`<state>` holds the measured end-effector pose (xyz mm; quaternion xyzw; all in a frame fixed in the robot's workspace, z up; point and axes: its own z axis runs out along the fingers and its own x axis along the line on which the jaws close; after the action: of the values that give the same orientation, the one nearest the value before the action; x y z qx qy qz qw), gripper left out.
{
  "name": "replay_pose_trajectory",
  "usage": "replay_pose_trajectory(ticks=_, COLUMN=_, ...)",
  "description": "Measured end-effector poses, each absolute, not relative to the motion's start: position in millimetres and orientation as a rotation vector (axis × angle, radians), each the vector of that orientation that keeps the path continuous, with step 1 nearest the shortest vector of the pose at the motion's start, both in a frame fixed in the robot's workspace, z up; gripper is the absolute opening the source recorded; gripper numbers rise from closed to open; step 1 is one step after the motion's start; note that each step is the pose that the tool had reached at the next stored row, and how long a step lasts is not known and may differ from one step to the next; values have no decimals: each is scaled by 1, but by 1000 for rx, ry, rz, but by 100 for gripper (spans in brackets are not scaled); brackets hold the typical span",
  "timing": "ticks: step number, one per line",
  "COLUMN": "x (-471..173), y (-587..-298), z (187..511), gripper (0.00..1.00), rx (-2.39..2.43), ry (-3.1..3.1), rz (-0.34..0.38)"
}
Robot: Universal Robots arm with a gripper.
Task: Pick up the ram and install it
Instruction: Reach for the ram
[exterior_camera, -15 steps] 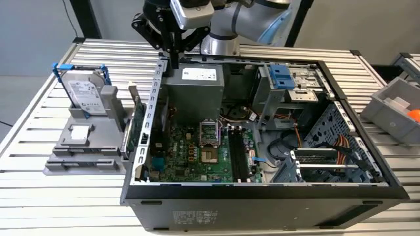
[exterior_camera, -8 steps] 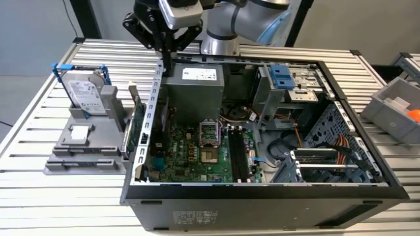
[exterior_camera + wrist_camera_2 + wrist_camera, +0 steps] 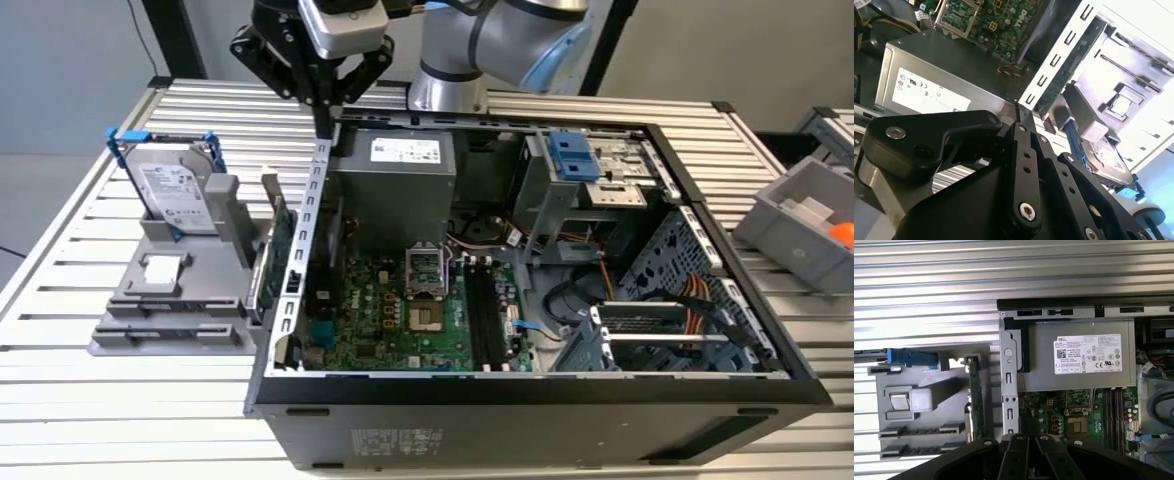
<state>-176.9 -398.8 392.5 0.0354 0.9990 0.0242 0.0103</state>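
The black linkage gripper (image 3: pixel 326 130) is hanging with its fingers pressed together and nothing showing between them. It is sitting high over the rear corner of the open black tower computer case (image 3: pixel 534 425), just above the case's perforated metal side wall (image 3: pixel 316 200) and the grey power supply box with a white label (image 3: pixel 394 200). Outside that wall a green expansion card with a metal bracket (image 3: pixel 278 255) is standing on edge. Beyond it a grey plastic holder (image 3: pixel 160 345) is resting on the slatted aluminium table (image 3: pixel 80 400) and carrying an upright silver hard drive with a white label (image 3: pixel 174 190).

The ram (image 3: pixel 919 430), a long thin dark stick, is sitting on edge in one of the holder's two slotted rails, as far as I can judge. I cannot tell the two dark strips there apart.

Several risks are building from here:
- Shut fingers coming down on the stick would be striking its top edge rather than straddling it.
- The card is standing so near the holder that an offset approach would be closing on the wrong board or toppling it.
- A thin stick pinched off-centre would be tilting in the pads. Pressed tilted into the long black memory slots (image 3: pixel 478 310), it would be jamming or straining the motherboard.
- The case wall is crowding any low crossing.
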Motion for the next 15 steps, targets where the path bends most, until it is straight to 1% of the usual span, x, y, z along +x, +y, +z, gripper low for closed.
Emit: replay_pose_trajectory(ticks=15, x=-201, y=-399, z=392, gripper=0, rx=111, ry=3128, rz=75)
